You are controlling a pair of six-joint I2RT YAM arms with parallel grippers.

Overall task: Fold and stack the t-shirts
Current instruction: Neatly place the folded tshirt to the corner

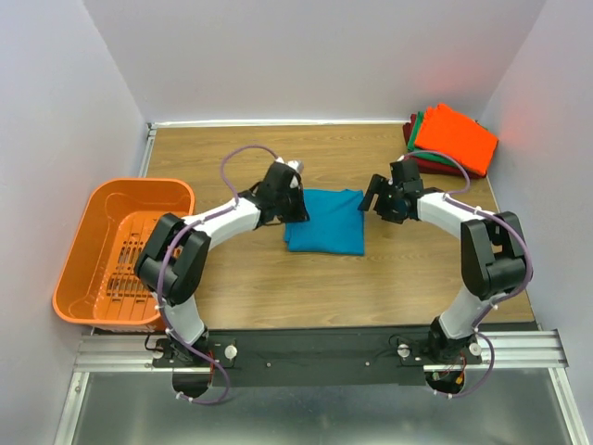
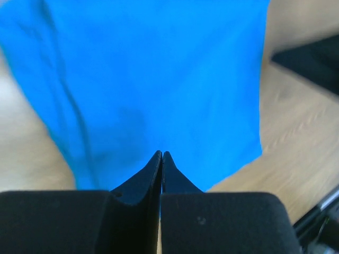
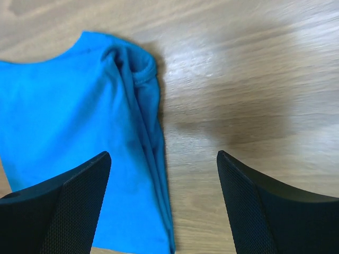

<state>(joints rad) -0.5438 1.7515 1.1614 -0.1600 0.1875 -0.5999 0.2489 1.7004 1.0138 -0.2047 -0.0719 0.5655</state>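
Lying folded on the worktop (image 1: 371,278), the teal-blue t-shirt (image 1: 324,221) has the left tool (image 2: 161,154) pinched together at its left edge, the right tool (image 3: 163,154) spread wide over its right edge.

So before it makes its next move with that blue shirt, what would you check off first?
1. Teal-blue shirt folded flat on the table: ok, though its right edge looks bunched in the right wrist view.
2. Right gripper open and straddling that right edge: ok.
3. Left gripper open, ready to grasp: not ok, it is shut above the shirt.
4. Left gripper pinching any cloth: no, its closed tips are empty.
5. Stack of shirts in the far right corner neat enough to receive another: ok.
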